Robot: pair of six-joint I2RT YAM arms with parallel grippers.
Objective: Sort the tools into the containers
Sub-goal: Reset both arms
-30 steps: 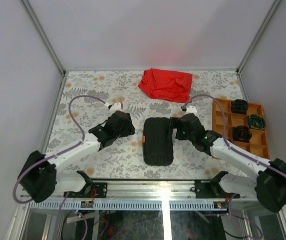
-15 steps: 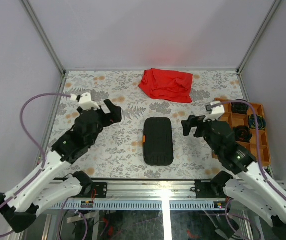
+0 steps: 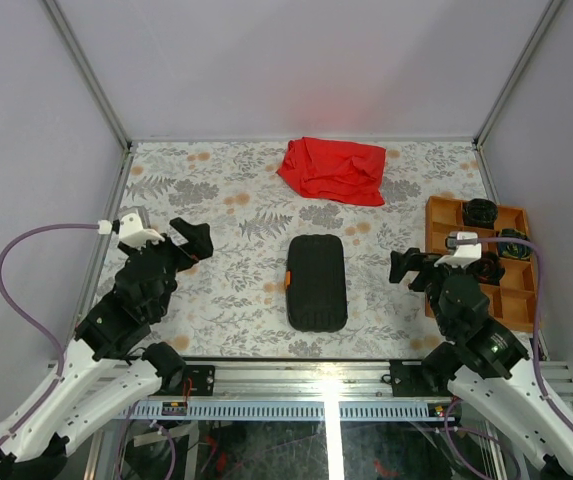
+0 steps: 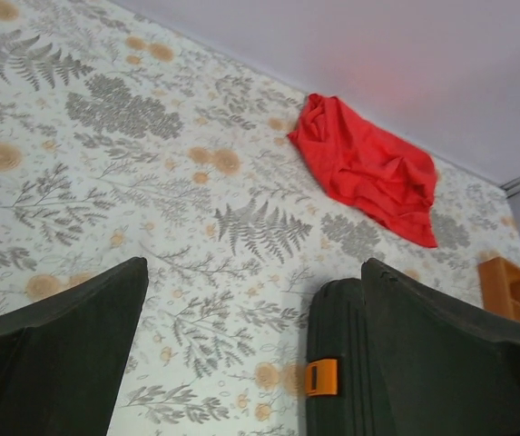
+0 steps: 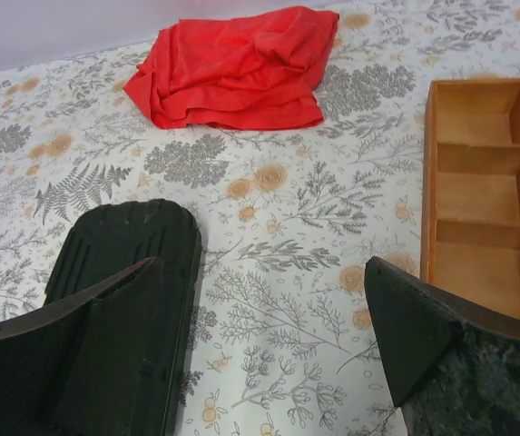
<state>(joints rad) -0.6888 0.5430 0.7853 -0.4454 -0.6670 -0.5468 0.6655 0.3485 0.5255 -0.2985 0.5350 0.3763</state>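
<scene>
The black case (image 3: 316, 282) lies shut in the middle of the table, its orange latch (image 3: 289, 279) on the left side. The orange tray (image 3: 447, 243) stands at the right edge, with dark round items (image 3: 481, 211) in its far compartments. No tools are in view. My left gripper (image 3: 188, 248) hovers open to the left of the case, holding nothing. In the left wrist view the left gripper (image 4: 252, 272) frames bare table, with the case (image 4: 332, 363) by its right finger. My right gripper (image 3: 411, 268) hangs open and unladen between case and tray. In the right wrist view the right gripper (image 5: 264, 268) has the case (image 5: 132, 236) on its left and the tray (image 5: 429, 173) on its right.
A crumpled red cloth (image 3: 332, 168) lies at the back centre, also visible as the cloth (image 4: 368, 168) and the cloth (image 5: 237, 68). White walls with metal posts close in the table on three sides. The arms' mounting rail runs along the near edge.
Both grippers have risen away from the case, left to the left and right to the right, and the left one's jaws have widened. The case stays put.
</scene>
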